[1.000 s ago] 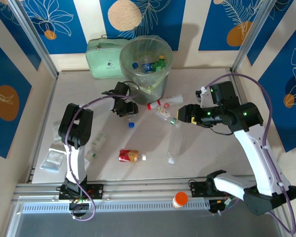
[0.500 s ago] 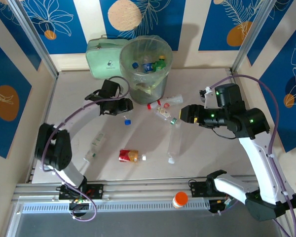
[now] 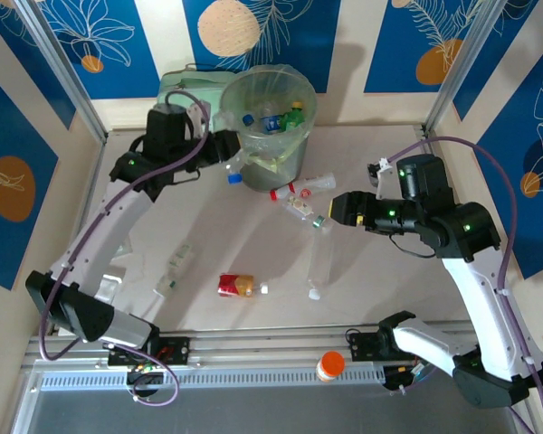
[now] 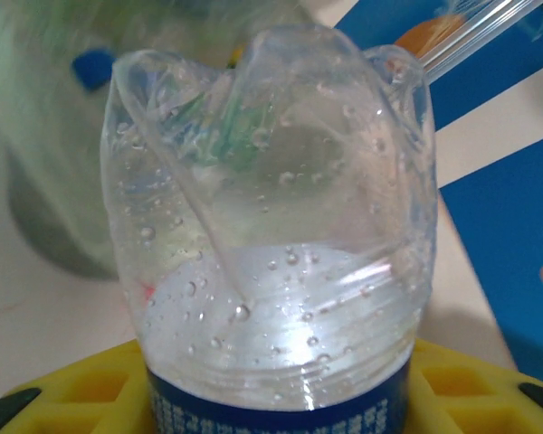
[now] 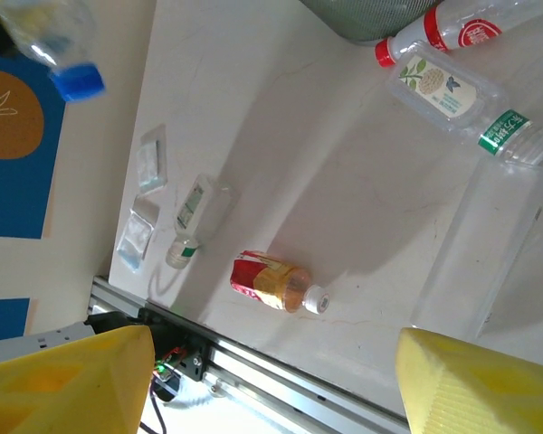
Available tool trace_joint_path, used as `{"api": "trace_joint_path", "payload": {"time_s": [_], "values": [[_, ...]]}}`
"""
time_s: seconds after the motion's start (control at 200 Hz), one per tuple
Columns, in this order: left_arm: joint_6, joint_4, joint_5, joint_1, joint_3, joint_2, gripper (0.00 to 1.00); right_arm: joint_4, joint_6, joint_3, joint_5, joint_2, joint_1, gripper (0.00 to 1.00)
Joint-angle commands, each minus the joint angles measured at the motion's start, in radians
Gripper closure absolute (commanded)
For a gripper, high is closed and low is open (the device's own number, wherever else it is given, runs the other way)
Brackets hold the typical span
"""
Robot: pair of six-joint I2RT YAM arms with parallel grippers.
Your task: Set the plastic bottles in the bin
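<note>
Clear bottle, cap toward near edge

Left claw clenched, right claw agape

The round translucent grey-green bin is open from above. The left gripper with a clear blue-capped plastic bottle crowds its left wall, a flat mint-green case its back, scattered clear bottles its right foot. The beige tabletop in front holds bottles.
</note>
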Motion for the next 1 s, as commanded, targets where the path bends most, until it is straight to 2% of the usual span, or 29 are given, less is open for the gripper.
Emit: {"api": "trace_joint_path", "payload": {"time_s": [0.0, 0.145, 0.52, 0.725, 0.995], "values": [[-0.03, 0.003, 0.024, -0.008, 0.14, 0.103, 0.52, -0.033, 0.011, 0.036, -0.002, -0.022, 0.008, 0.29], [-0.055, 0.005, 0.001, -0.01, 0.339, 0.254, 0.53, -0.054, 0.03, 0.041, 0.006, -0.05, 0.008, 0.29], [-0.13, 0.027, -0.033, -0.033, 0.942, 0.761, 0.53, -0.149, 0.014, 0.042, 0.058, -0.109, 0.009, 0.29], [-0.223, 0.185, -0.044, -0.037, 0.984, 0.89, 0.52, -0.177, -0.023, 0.041, 0.074, -0.116, 0.006, 0.29], [-0.239, 0.236, -0.057, -0.059, 1.003, 0.974, 0.47, -0.195, -0.079, 0.039, 0.098, -0.116, 0.001, 0.29]]}}
